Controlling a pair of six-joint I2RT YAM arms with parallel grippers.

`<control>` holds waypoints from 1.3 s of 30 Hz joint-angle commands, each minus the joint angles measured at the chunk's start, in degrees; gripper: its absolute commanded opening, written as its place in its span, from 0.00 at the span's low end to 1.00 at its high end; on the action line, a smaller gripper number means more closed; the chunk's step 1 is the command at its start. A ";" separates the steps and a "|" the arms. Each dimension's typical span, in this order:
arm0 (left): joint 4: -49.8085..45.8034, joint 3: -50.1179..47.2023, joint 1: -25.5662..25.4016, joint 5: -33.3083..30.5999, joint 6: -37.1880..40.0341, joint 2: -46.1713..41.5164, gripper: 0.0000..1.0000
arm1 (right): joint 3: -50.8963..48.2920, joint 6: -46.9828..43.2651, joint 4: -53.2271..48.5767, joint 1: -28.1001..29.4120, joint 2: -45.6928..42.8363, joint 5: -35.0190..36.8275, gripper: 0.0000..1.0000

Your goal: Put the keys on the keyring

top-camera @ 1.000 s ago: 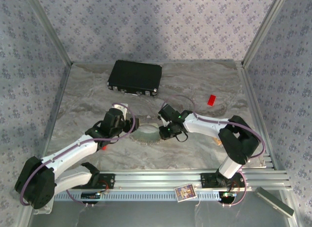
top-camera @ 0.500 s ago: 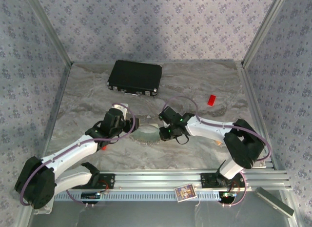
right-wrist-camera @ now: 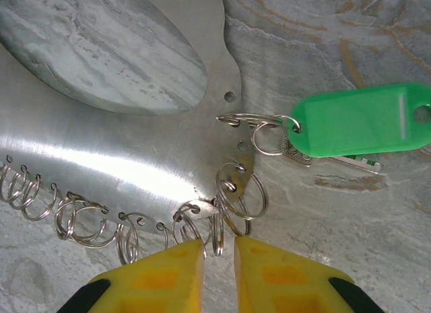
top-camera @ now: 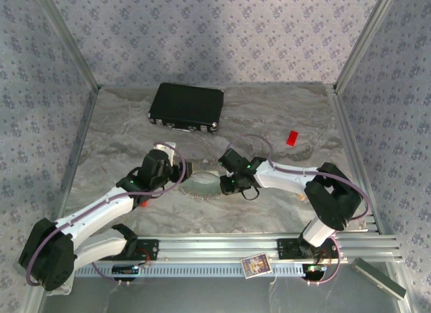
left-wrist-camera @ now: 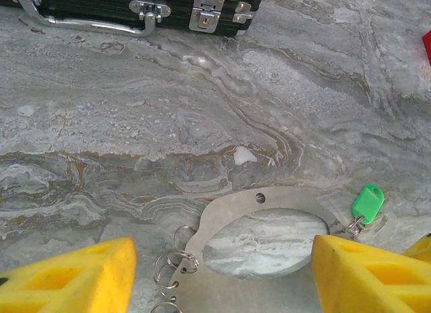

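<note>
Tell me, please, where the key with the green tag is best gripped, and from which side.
Probably the green tag, across its two long edges, coming straight down at the end away from the keyring. The tag lies flat and is the broadest part. The key peeking from beneath it is thin, and split rings crowd the other end.

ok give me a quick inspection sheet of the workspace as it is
surface: grey marbled table
job's things: keyring lies flat, split rings along its edge; green key appears linked on
clutter: black case at back, red block, card on front rail
grippers: left gripper open, held above keyring's left end; right gripper nearly closed at one ring, grip unclear
cables: purple cable along each arm, no snag seen
surroundings: patterned walls, metal frame
</note>
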 commanded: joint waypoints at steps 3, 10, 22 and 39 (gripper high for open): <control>0.70 -0.34 0.18 0.33 -0.47 -0.55 0.69 | 0.20 1.17 -0.24 -0.04 1.68 1.56 0.20; 0.88 -0.29 0.22 0.28 -0.47 -0.33 0.69 | 0.58 0.99 0.42 -0.31 2.11 1.39 0.18; 1.03 -0.27 0.26 0.36 -0.47 0.06 0.69 | 0.91 0.82 1.98 -0.38 2.21 -0.10 0.19; 0.82 -0.51 0.26 0.33 -0.47 -0.20 0.69 | 1.78 0.81 3.85 -0.36 3.75 0.04 0.18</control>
